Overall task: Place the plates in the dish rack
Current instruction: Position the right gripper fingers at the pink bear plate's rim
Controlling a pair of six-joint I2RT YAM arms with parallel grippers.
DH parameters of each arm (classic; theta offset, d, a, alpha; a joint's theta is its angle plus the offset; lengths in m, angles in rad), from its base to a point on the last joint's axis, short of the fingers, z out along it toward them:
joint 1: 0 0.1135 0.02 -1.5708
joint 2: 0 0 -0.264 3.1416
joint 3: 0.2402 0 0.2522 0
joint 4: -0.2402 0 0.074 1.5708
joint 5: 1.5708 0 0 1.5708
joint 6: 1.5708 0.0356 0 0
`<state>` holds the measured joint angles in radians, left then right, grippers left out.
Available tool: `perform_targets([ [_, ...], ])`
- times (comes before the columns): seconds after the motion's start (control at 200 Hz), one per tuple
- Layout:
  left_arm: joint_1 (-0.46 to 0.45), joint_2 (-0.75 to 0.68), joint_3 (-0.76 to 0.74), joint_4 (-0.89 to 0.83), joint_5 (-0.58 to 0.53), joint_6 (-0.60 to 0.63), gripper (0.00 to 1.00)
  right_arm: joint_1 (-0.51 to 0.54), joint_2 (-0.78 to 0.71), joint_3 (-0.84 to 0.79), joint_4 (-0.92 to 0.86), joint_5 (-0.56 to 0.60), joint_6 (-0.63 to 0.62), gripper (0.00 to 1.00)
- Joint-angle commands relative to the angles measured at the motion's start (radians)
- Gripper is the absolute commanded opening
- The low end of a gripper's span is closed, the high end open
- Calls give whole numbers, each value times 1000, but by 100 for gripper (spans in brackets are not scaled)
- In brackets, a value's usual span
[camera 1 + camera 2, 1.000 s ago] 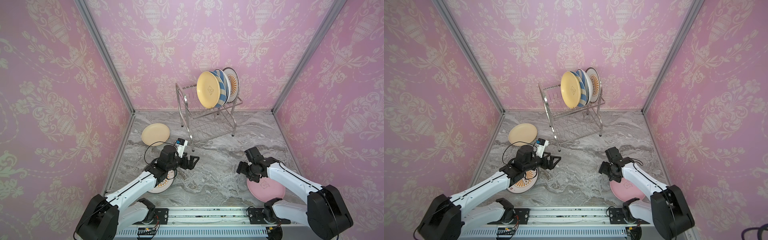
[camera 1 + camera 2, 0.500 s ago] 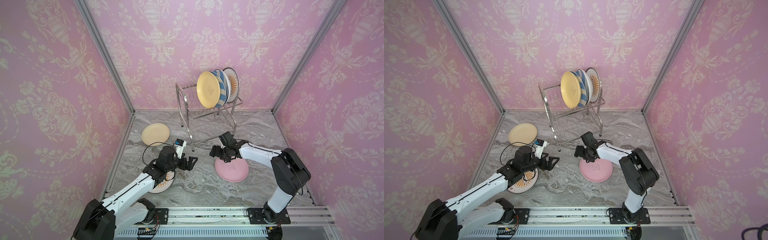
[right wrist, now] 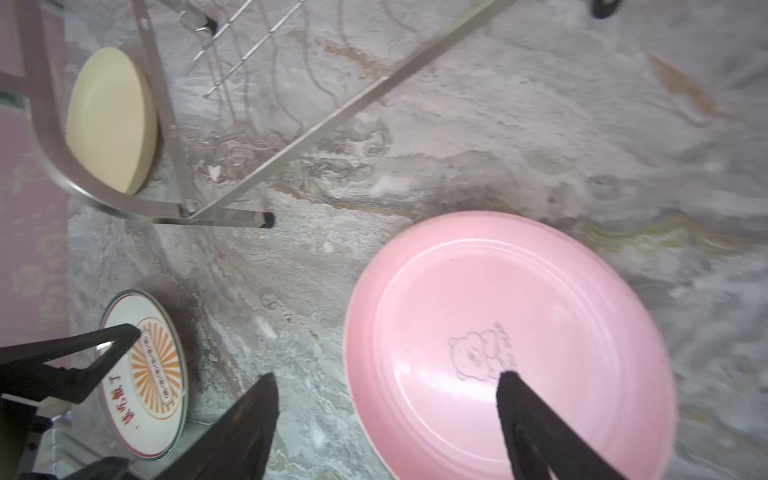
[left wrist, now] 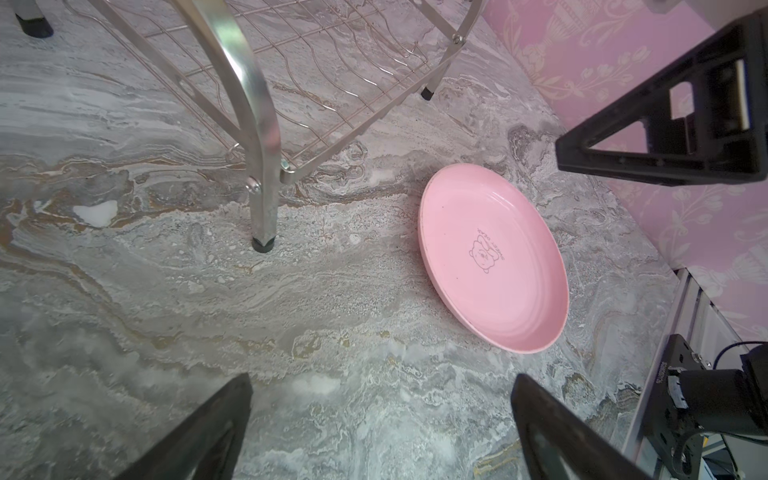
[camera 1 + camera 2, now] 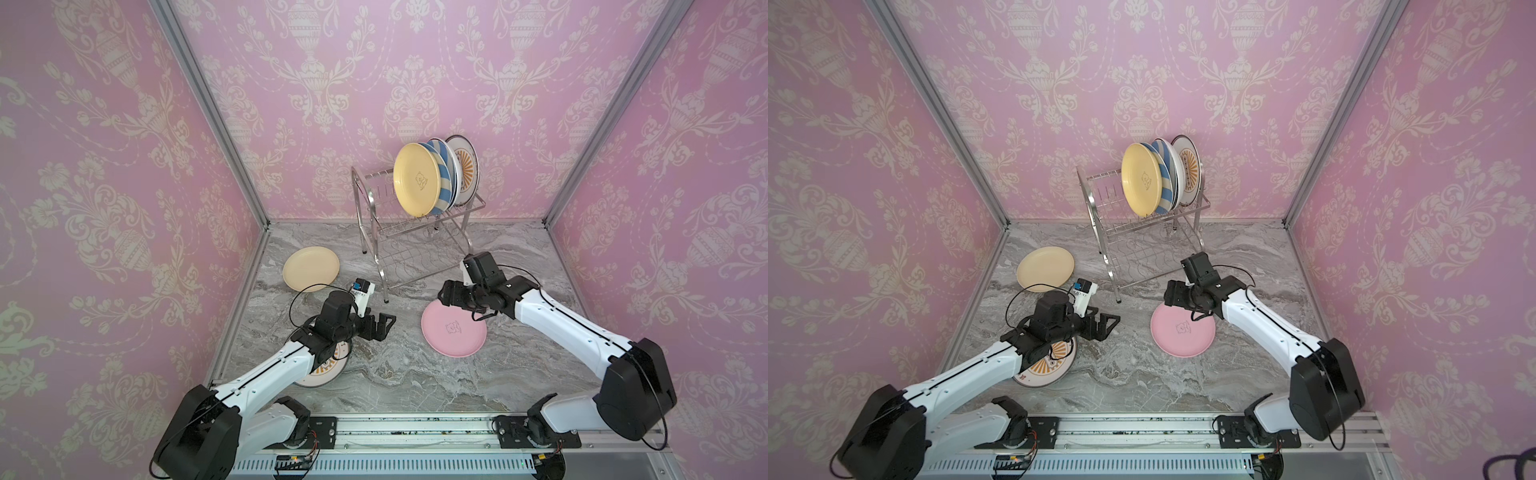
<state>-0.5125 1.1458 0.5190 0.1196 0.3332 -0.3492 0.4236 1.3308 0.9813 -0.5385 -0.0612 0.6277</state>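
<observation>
The right claw (image 5: 446,297) stands spread wide and grips nothing; it hangs over the far rim of the round glossy pink plate (image 5: 453,330), one finger (image 3: 523,411) above the plate's well, the other above bare stone; contact is not visible. The left claw (image 5: 384,326) is likewise spread and empty, pointing across the grey marbled tabletop (image 5: 415,374) toward that plate. The pink plate lies flat in front of the shiny silver wire dish rack (image 4: 266,137), a small bear outline printed at its centre. A plain matte cream plate (image 5: 311,268) lies flat to the rack's left; a white plate with an orange sunburst (image 5: 1044,365) lies partly under the left arm. On the rack's upper tier stand on edge a yellow plate (image 5: 417,178), a blue-and-white striped plate (image 5: 444,166) and another sunburst plate (image 5: 465,166); the lower tier holds none. Pink wallpaper with cream damask urns (image 5: 374,83) walls three sides; an aluminium rail (image 5: 407,432) runs along the front.
</observation>
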Motion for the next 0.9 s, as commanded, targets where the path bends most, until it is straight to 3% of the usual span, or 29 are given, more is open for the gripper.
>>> perform_targets([
  [0.0,3,45,-2,142,76,-67,99,-94,-157,-160,-117,64,-13,78],
  [0.13,-11,78,-9,166,70,-57,99,-148,-304,-318,-99,58,27,74],
  [0.255,-12,86,-6,171,55,-41,99,-154,-326,-417,-32,-2,72,68],
  [0.42,-21,114,-19,241,110,-60,99,-161,-357,-477,33,8,87,62],
  [0.661,-42,179,-64,344,151,-100,99,-169,-303,-543,213,-53,110,55],
  [0.896,-48,172,-66,313,146,-81,99,-178,-229,-560,311,-78,116,54],
])
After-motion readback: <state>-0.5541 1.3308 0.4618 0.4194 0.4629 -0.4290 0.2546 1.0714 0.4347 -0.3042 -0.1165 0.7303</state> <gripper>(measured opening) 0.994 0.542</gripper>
